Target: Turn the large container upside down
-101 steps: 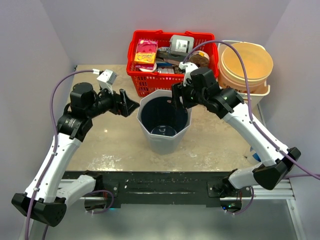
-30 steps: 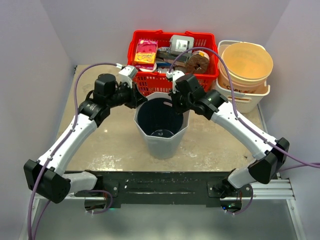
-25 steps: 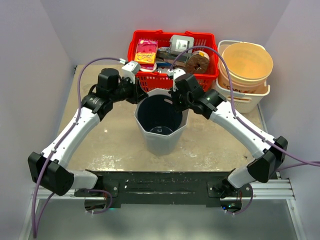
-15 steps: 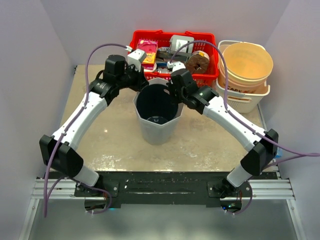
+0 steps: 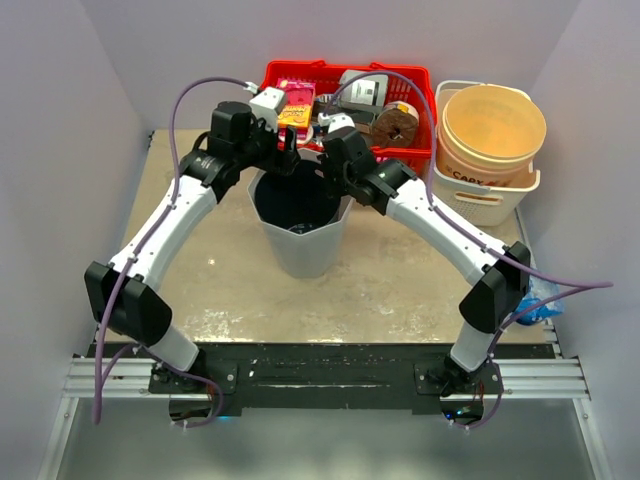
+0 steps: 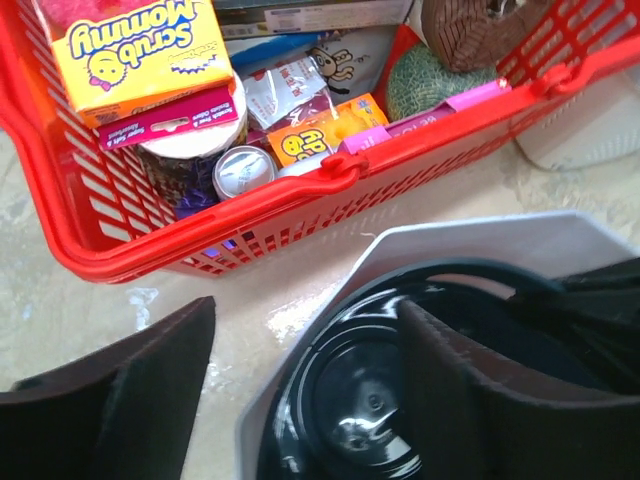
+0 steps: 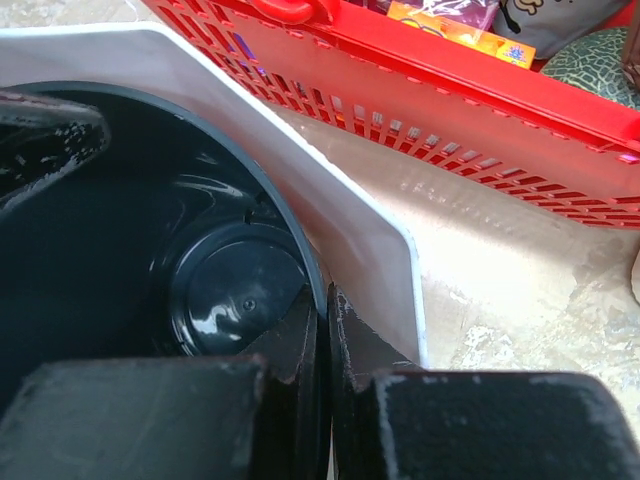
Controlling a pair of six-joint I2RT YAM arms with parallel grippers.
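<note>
The large container (image 5: 300, 245) is an eight-sided tub with pale grey outer walls, a broad flat grey rim and a glossy black inner bucket that runs down to a round black floor. It stands mouth up on the desk (image 5: 400, 280), open, its far side just beside the red basket (image 5: 415, 150). It seems upright, though its foot is hidden from above. The right end effector (image 7: 322, 320) pinches the inner bucket's right-hand rim, one finger inside and one outside.

A robotics lab test cell: plain pale walls (image 5: 90, 70) box in a mottled bench (image 5: 400, 290), a white left arm (image 5: 160, 230) and right arm (image 5: 445, 232) rise from an aluminium rail (image 5: 320, 377), and a red shopping basket (image 5: 408, 153) of groceries sits beside stacked plastic tubs (image 5: 495, 135) as props.
</note>
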